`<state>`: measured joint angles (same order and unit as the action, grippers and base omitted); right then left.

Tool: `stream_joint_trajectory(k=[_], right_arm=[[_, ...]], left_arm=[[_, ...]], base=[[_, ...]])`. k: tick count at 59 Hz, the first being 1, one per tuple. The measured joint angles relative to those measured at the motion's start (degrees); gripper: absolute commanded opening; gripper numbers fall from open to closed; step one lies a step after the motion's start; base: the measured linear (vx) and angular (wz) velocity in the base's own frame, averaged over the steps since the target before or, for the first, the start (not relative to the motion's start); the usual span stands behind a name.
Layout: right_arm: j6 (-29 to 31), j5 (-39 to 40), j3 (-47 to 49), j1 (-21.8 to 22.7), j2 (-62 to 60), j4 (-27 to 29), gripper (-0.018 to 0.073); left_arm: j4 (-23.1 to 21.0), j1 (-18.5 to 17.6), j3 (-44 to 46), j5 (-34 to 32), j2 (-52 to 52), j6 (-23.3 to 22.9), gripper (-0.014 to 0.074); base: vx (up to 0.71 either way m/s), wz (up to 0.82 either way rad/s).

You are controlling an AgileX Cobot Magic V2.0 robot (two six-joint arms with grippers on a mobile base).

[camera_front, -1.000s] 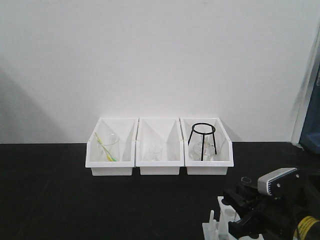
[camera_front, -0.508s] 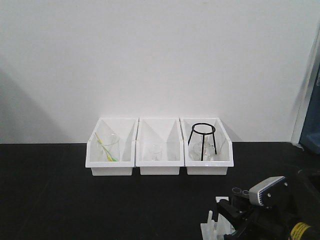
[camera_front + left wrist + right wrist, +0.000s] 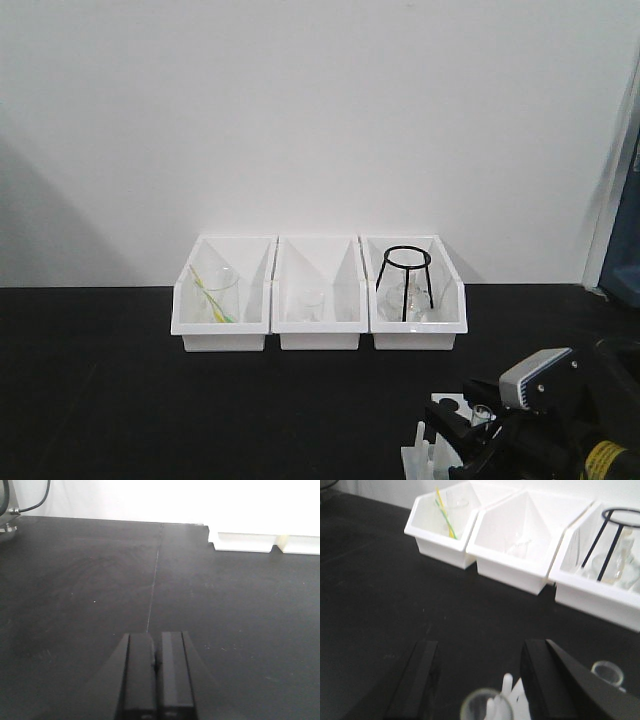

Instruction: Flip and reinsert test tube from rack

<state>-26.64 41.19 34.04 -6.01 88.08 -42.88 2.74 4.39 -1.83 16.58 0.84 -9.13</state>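
- Black matting point(image 3: 150, 400) covers the whole work surface, and a plain white wall point(image 3: 300, 110) is seen behind it.
- Three white open-front bins point(image 3: 318, 295) are lined up side by side against the wall; a beaker with a yellow and green straw point(image 3: 445, 512) is held in the leftmost one, a small clear glass in the middle one, and a black wire stand point(image 3: 404, 282) over glassware in the rightmost one.
- At the lower right of the front view the right arm is seen with a grey camera block point(image 3: 535, 375) on its wrist.
- The right gripper point(image 3: 480, 680) is seen with its two black fingers point(image 3: 422, 675) set well apart, nothing clamped between them.
- The left gripper point(image 3: 156, 672) is pressed shut over bare matting, with nothing held.
- The rack point(image 3: 425, 462) is only partly shown at the frame's bottom edge, just beside the right arm; white pegs point(image 3: 506, 686) rise from it.
- The test tube point(image 3: 486, 707) stands upright, its open rim lying between the spread fingers but touched by neither.
- A second tube point(image 3: 607, 673) is seen outside the right finger.
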Motion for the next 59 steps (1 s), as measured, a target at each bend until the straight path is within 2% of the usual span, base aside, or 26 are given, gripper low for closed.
stream_joint_trajectory(k=[8, 14, 32, 48, 59], right_arm=[[-0.86, -0.77, 0.00, 0.00, -7.45, 0.06, 0.0447], [-5.90, -3.22, 0.00, 0.00, -15.21, 0.06, 0.0447], [-18.41, -21.27, 0.00, 0.00, -34.93, -2.06, 0.0445], [-20.04, -23.09, -0.01, 0.00, -39.83, -2.11, 0.0445], [-19.98, -24.97, -0.01, 0.00, -39.88, -2.11, 0.0410]], left_arm=[[0.00, 0.00, 0.00, 0.00, 0.00, 0.00, -0.0006], [0.00, 0.00, 0.00, 0.00, 0.00, 0.00, -0.0006], [0.00, 0.00, 0.00, 0.00, 0.00, 0.00, -0.0006], [0.00, 0.00, 0.00, 0.00, 0.00, 0.00, -0.0006], [0.00, 0.00, 0.00, 0.00, 0.00, 0.00, -0.0006]], base=[[0.00, 0.00], [0.00, 0.00], [0.00, 0.00], [0.00, 0.00], [0.00, 0.00]])
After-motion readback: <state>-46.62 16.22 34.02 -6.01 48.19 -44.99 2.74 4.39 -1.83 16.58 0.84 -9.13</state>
